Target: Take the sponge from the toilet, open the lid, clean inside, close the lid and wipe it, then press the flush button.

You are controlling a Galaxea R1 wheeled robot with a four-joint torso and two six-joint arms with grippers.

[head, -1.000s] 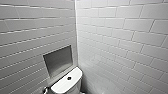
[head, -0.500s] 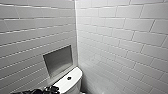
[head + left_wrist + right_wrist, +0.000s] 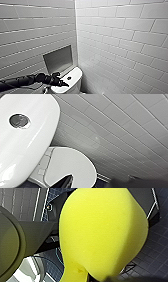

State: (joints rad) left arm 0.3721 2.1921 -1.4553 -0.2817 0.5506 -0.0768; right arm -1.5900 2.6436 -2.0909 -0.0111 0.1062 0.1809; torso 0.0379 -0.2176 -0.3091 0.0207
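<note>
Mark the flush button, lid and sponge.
flush button [image 3: 19,121]: left wrist view, centre of the dark disc.
lid [image 3: 75,162]: left wrist view, its glossy top.
sponge [image 3: 105,233]: right wrist view, middle of the yellow body.

Two tiled walls [image 3: 120,45] hem the tank top [image 3: 74,74] into a corner; above it lies open air, bar the hovering left gripper [image 3: 62,82].

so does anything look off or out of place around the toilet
Nothing stands out: the lid lies shut, the flush button sits flat in the tank top, the sponge looks whole, and the wall tiles show no spill.
</note>
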